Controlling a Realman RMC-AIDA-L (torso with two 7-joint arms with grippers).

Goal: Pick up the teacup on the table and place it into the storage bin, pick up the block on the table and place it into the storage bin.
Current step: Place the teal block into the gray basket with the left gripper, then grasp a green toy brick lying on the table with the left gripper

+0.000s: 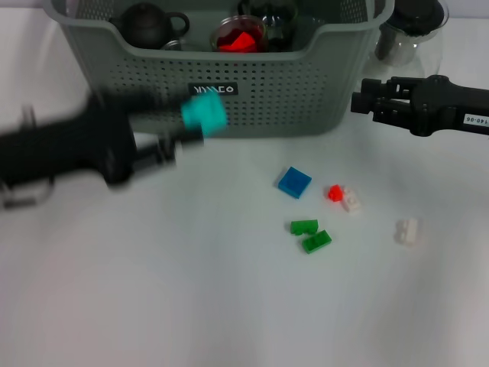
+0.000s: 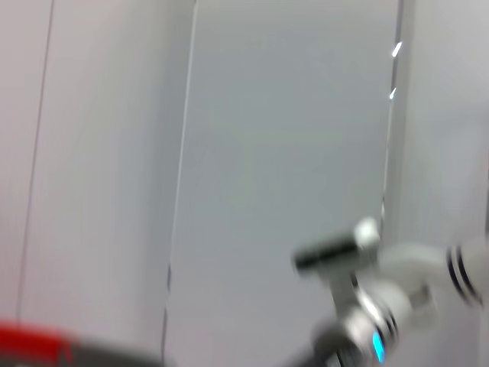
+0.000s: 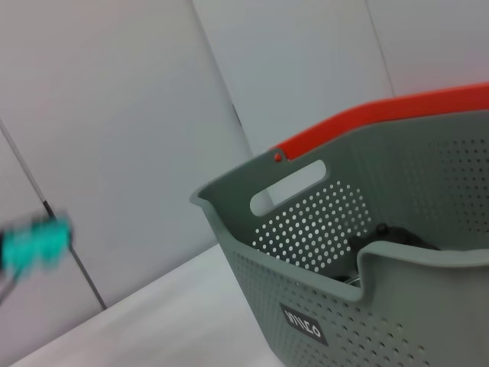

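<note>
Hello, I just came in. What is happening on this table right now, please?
The robot is putting small things into the storage bin. Its left claw holds a teal block in front of the bin's front wall, not yet over the rim. The bin already holds a dark teapot and a glass cup with something red inside. The right claw is beside the bin, holding nothing. Blue, green, red and white blocks remain on the table.

White table [image 1: 191, 306] at six o'clock, pale grey wall panels [image 2: 283, 153] beyond (thin vertical seams), soft even light
</note>
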